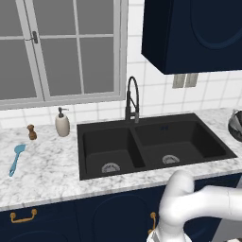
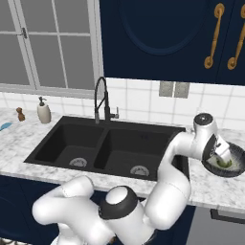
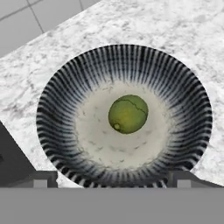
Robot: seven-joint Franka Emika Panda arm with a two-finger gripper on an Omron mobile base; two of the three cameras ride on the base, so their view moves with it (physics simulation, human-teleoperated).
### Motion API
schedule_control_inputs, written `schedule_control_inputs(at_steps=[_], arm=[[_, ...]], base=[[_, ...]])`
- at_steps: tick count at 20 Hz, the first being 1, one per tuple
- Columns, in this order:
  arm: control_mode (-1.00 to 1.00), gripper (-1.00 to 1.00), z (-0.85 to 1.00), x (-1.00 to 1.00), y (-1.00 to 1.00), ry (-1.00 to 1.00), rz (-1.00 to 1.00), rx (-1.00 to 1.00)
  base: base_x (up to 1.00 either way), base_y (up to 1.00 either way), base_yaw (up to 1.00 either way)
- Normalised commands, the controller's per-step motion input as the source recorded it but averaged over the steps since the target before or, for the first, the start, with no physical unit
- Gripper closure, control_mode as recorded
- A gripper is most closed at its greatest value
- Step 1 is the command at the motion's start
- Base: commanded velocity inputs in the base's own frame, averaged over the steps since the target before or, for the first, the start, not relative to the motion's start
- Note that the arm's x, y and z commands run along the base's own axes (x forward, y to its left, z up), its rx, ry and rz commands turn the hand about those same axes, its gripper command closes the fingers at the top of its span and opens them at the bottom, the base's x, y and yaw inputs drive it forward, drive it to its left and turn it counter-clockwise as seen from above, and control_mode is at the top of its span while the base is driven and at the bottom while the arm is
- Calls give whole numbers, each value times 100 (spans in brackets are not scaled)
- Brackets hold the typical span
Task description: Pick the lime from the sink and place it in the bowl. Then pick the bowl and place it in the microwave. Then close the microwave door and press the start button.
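Note:
The lime [image 3: 127,113] lies at the bottom of the striped gray-blue bowl [image 3: 65,92], which stands on the marble counter to the right of the black sink [image 2: 105,143]. My gripper [image 3: 113,177] hangs just above the bowl, open, its fingertips [image 3: 43,177] spread over the near rim with nothing between them. From the right base view the gripper [image 2: 222,154] points down into the bowl [image 2: 237,171], with a bit of the lime [image 2: 224,163] visible under it. The bowl's edge [image 1: 235,125] also shows at the far right of the counter. The microwave and its door are out of view.
A tall black faucet [image 1: 132,99] rises behind the sink [image 1: 156,142]. A soap dispenser [image 1: 62,124], a small brown grinder [image 1: 31,132] and a blue spatula [image 1: 16,158] sit on the left counter. A dark blue wall cabinet [image 1: 189,33] hangs above the right basin.

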Motion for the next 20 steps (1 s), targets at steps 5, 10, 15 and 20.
schedule_control_inputs(at_steps=[5, 10, 15, 20], arm=[[-100, -100, 34, -3, 31, 20, 27, -12], [-100, -100, 7, 9, 34, 42, 7, -18], [-100, -100, 0, 23, 9, 23, 3, -7], [-100, -100, -1, 21, 0, 14, 8, 0]], base=[[0, 0, 0], [0, 0, 0], [0, 0, 0], [0, 0, 0]])
